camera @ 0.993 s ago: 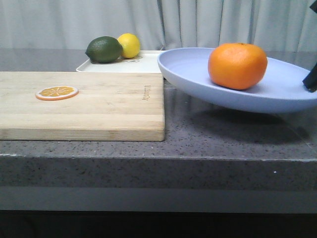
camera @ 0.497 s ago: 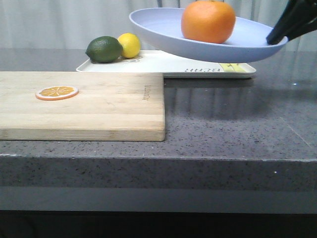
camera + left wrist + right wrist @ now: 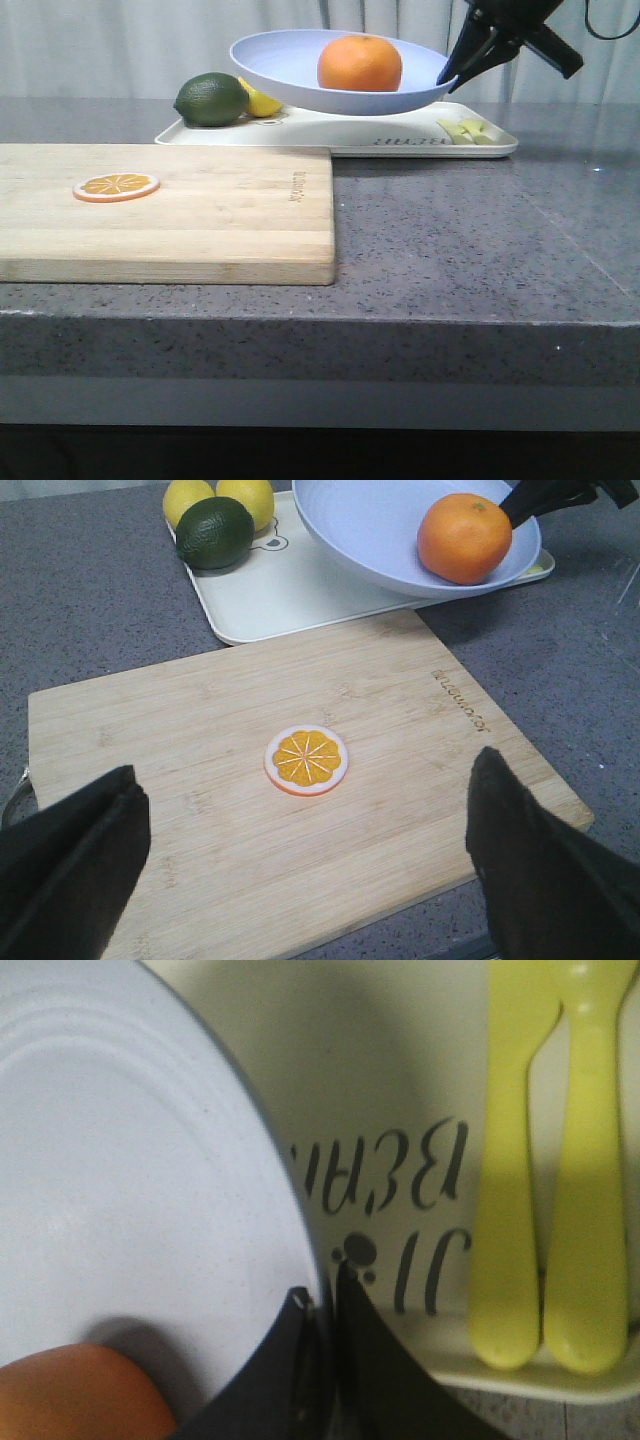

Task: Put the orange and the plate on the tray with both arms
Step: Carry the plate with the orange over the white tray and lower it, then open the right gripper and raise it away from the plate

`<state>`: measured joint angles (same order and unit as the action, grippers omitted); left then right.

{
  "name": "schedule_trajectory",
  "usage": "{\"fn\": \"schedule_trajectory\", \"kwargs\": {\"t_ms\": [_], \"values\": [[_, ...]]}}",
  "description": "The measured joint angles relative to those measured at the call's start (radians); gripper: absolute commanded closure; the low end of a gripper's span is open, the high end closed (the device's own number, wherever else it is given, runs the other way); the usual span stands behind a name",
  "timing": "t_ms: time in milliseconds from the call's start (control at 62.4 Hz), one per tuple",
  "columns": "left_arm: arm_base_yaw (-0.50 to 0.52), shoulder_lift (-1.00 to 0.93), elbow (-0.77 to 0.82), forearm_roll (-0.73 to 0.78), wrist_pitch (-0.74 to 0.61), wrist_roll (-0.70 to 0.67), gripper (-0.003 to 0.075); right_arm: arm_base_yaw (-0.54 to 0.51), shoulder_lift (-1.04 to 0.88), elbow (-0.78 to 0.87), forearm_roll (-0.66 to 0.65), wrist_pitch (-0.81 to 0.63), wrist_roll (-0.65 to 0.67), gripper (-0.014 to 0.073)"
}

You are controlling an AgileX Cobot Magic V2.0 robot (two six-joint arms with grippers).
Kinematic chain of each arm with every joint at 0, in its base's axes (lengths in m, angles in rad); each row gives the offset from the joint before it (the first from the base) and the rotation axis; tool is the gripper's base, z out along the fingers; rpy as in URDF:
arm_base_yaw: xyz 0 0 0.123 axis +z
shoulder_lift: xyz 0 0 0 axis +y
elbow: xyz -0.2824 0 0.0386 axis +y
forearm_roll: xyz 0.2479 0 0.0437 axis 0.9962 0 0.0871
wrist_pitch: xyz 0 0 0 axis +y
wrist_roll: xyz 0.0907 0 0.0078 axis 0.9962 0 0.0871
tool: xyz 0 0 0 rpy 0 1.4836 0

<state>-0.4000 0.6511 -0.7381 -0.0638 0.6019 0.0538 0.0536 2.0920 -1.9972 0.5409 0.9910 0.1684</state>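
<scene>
Above the tray (image 3: 400,145), our right fingers (image 3: 322,1305) pinch the plate (image 3: 290,60) by its rim, orange (image 3: 360,62) riding inside. Left fingers (image 3: 500,820) spread wide over the cutting board (image 3: 200,780). Step: lowering. Next: set level, release.

The plate (image 3: 300,65) looks matt and smooth, the orange (image 3: 360,62) softly dimpled with a faint sheen. The cutting board (image 3: 200,205) is pale wood (grain running lengthwise). The counter (image 3: 470,250) is speckled grey stone; the tray (image 3: 330,135) smooth cream plastic.
</scene>
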Motion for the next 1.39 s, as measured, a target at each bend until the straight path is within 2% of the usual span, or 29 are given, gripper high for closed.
{"fn": "schedule_trajectory", "kwargs": {"t_ms": [256,449,737,817,961,1106,1234,1394], "values": [[0.0,0.0,0.0,0.0,0.0,0.0,0.0102,0.002,0.155,-0.204,-0.05,0.032,0.097,0.0659],[0.0,0.0,0.0,0.0,0.0,0.0,0.0102,0.004,0.173,-0.223,-0.107,0.037,0.112,0.0659],[0.0,0.0,0.0,0.0,0.0,0.0,0.0102,0.004,0.175,-0.223,-0.11,0.042,0.116,0.0648],[0.0,0.0,0.0,0.0,0.0,0.0,0.0102,0.004,0.175,-0.225,-0.118,0.05,0.116,0.0594],[0.0,0.0,0.0,0.0,0.0,0.0,0.0102,0.007,0.175,-0.229,-0.145,0.067,0.116,0.041],[0.0,0.0,0.0,0.0,0.0,0.0,0.0102,0.008,0.175,-0.229,-0.161,0.078,0.116,0.0272],[0.0,0.0,0.0,0.0,0.0,0.0,0.0102,0.012,0.175,-0.229,-0.162,0.078,0.114,0.0209],[0.0,0.0,0.0,0.0,0.0,0.0,0.0102,0.016,0.175,-0.229,-0.162,0.08,0.114,0.0195]]}}
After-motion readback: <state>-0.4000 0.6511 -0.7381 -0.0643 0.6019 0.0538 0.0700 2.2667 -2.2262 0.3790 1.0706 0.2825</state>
